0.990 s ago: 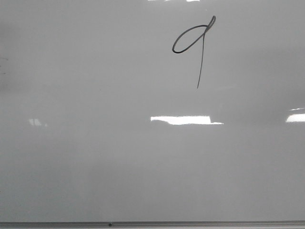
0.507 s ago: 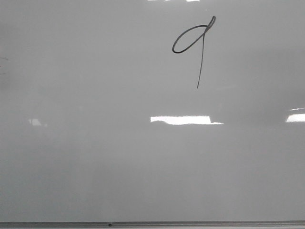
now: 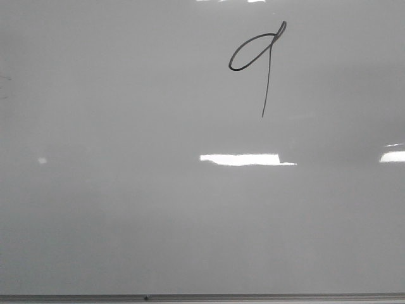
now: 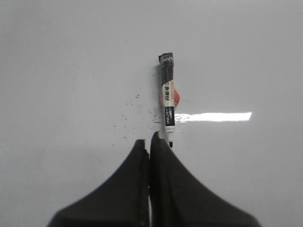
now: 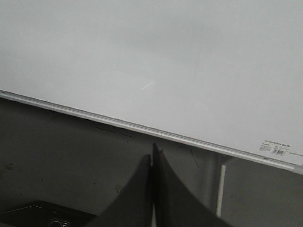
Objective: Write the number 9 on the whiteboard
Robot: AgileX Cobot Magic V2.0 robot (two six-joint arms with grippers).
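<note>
The number 9 (image 3: 259,57) is drawn in thin black marker at the upper middle-right of the whiteboard (image 3: 126,221), which fills the front view. No gripper shows in the front view. In the left wrist view my left gripper (image 4: 148,140) is shut and empty over the whiteboard (image 4: 71,71). A black-and-white marker (image 4: 168,101) lies on the board just beyond its fingertips, apart from them, tip toward the gripper. In the right wrist view my right gripper (image 5: 152,153) is shut and empty over a dark surface, short of the whiteboard's metal edge (image 5: 142,127).
The board's thin grey bottom edge (image 3: 202,297) runs along the bottom of the front view. Bright light reflections (image 3: 243,159) lie on the board. Small black specks (image 4: 132,101) mark the board beside the marker. A label (image 5: 275,149) sits at the board's corner.
A faint reflection at the left of the board has shrunk to a small dot. The drawn figure and the board are unchanged.
</note>
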